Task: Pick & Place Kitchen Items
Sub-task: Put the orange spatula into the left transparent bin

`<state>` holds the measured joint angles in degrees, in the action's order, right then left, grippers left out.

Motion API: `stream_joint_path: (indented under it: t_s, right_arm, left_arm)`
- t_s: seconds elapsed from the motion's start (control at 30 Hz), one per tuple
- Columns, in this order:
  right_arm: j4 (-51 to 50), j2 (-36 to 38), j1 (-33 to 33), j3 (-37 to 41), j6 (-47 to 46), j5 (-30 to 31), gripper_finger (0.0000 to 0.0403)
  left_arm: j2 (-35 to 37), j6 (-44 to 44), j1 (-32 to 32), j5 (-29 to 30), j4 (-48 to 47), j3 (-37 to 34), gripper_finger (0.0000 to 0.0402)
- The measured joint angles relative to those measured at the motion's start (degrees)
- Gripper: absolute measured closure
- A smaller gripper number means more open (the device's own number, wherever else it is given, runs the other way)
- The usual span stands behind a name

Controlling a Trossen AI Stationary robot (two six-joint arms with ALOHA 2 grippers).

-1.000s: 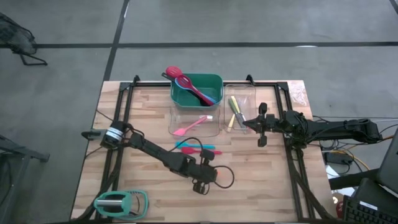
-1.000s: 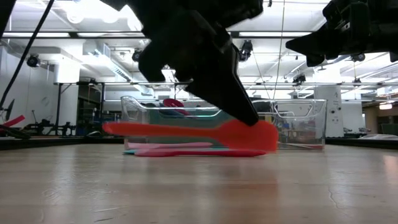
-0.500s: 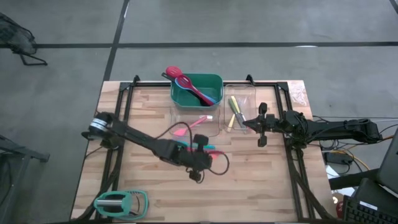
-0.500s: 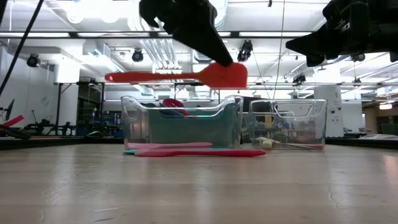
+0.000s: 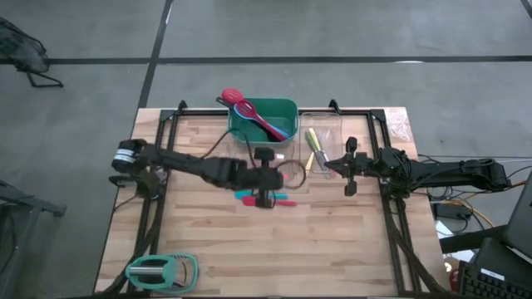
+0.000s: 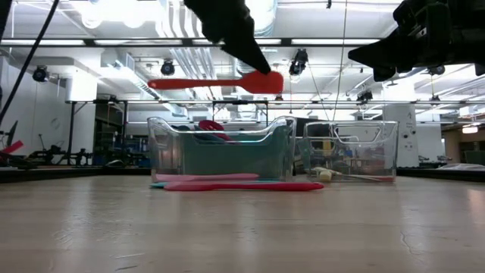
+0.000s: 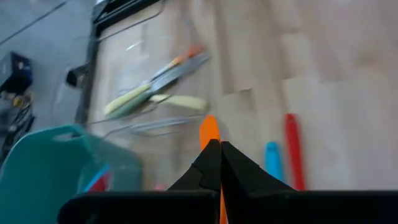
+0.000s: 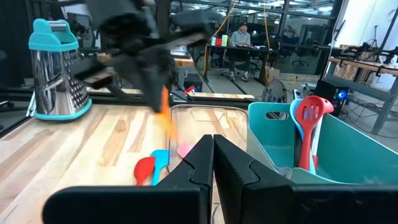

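Observation:
My left gripper (image 5: 274, 173) is shut on an orange spatula (image 6: 216, 83) held in the air above the left clear bin (image 5: 260, 162), where a pink spatula (image 5: 253, 170) lies. A blue and a red utensil (image 5: 266, 199) lie flat on the table just near of that bin. The green bin (image 5: 263, 120) holds red, blue and pink utensils. Yellow utensils (image 5: 312, 149) lie in the right clear bin (image 5: 320, 145). My right gripper (image 5: 337, 166) is shut and empty, hovering at that bin's right side. My left gripper pinches the orange spatula between its two fingers at the broad blade end (image 6: 261, 80). The fingers slant down on it from above. The spatula hangs level, lifted clear above the bin's rim, and a bit of it (image 7: 209, 130) sticks out past the fingertips.
A mint-green and grey grater (image 5: 162, 270) lies at the near left corner. A black frame rail (image 5: 166, 141) runs round the tabletop. Bare wood lies along the near half of the table (image 5: 332, 249).
My left gripper has risen from the table with the orange spatula and gone toward the far edge, over the left clear bin. The spatula, low over the table a second ago, is now lifted clear above the bin's rim and stays level.

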<state>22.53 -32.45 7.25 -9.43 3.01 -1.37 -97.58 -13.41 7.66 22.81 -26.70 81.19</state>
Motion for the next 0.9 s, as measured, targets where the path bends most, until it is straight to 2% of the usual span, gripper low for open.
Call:
stream_joint_path:
  t_s: [0.23,0.4,0.7,0.9]
  right_arm:
    - [0.0,0.0,0.0,0.0,0.0,0.0,0.0394]
    - [0.0,0.0,0.0,0.0,0.0,0.0,0.0394]
    - [0.0,0.0,0.0,0.0,0.0,0.0,0.0394]
    - [0.0,0.0,0.0,0.0,0.0,0.0,0.0394]
  left_arm:
    - [-0.2,-0.4,-7.1,-0.6,0.9,-1.4,0.0401]
    - [-0.2,0.2,-10.5,-4.2,5.0,-4.1,0.04]
    - [-0.3,-0.1,-11.3,-5.2,11.0,-9.7,0.0398]
    - [-0.6,1.7,-11.3,-4.8,11.9,-10.3,0.0375]
